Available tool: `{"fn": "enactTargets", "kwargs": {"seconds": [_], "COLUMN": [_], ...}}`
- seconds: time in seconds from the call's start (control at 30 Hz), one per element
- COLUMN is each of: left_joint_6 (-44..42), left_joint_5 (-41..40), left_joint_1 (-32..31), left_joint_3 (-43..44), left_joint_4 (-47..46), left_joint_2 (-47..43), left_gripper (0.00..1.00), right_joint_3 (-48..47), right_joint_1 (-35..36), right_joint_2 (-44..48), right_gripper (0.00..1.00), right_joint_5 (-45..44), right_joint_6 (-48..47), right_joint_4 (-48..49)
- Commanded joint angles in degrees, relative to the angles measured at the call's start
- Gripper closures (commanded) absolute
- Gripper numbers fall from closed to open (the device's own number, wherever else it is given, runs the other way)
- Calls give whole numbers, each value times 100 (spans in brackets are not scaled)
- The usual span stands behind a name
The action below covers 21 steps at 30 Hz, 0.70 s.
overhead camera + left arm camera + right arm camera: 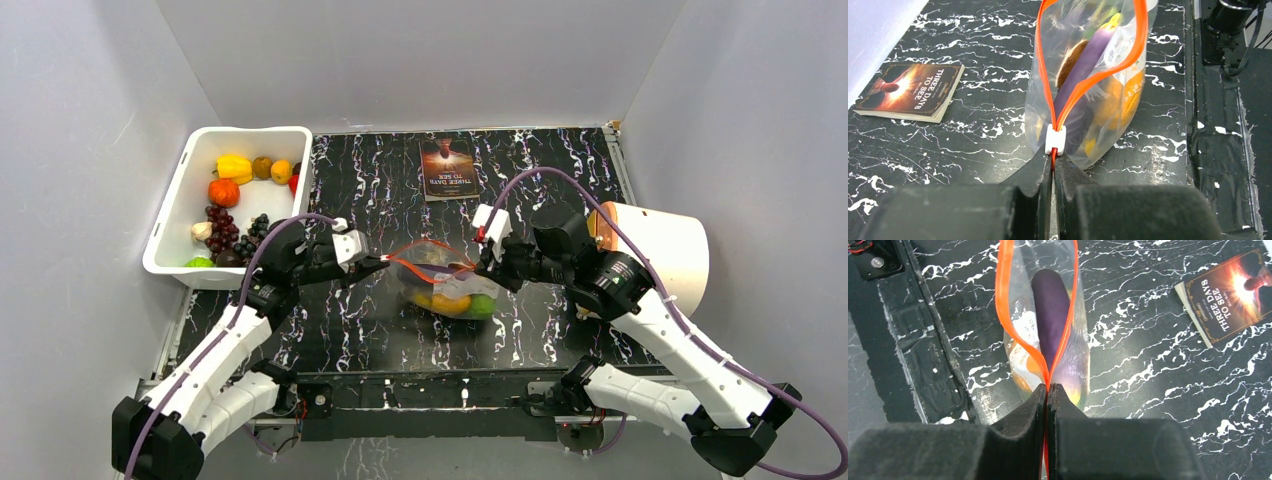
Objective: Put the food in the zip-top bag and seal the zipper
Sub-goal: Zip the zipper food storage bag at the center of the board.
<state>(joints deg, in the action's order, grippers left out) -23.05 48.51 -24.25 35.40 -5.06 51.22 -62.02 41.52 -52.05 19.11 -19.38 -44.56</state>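
— Where's the bag (445, 285) right now?
— Middle of the table (380, 190), strung between the two arms, with the food (455, 300) already inside. I can see a purple aubergine (1050, 310) in there.
— And the grippers?
— The left gripper (1053, 167) is clamped tight on one end of the zipper (1044, 75), right behind the white slider (1055, 140). The right gripper (1047, 390) is pinched shut on the far end.
— So what about the mouth?
— It's gaping between them, the two orange strips bowed apart.
— Which way does it close?
— The zipper's long axis runs gripper to gripper, left to right across the table. The slider sits at the left end, straight ahead of the left fingertips, so that arm is nearer. I'd say the run goes toward the right gripper.
— Are the fingers on the slider?
— Hard to say. They're just beside it, perhaps touching.
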Motion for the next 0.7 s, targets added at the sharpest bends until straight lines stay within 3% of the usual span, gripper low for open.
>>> {"fn": "enactTargets", "kwargs": {"seconds": [0.0, 0.27, 0.47, 0.67], "left_joint_6": [92, 459, 424, 1711], "left_joint_5": [307, 379, 178, 256], "left_joint_1": [21, 17, 17, 17], "left_joint_3": [-16, 37, 570, 418], "left_joint_4": [-132, -208, 625, -287], "left_joint_2": [-323, -451, -157, -244], "left_gripper": [100, 100, 100, 100], "right_joint_3": [-48, -508, -675, -837], "right_joint_1": [-1, -1, 5, 151], "right_joint_2": [196, -292, -745, -1109], "right_gripper": [97, 64, 58, 51], "right_joint_5": [-294, -77, 567, 949], "right_joint_6": [213, 463, 717, 944], "right_joint_4": [832, 1047, 1547, 2336]}}
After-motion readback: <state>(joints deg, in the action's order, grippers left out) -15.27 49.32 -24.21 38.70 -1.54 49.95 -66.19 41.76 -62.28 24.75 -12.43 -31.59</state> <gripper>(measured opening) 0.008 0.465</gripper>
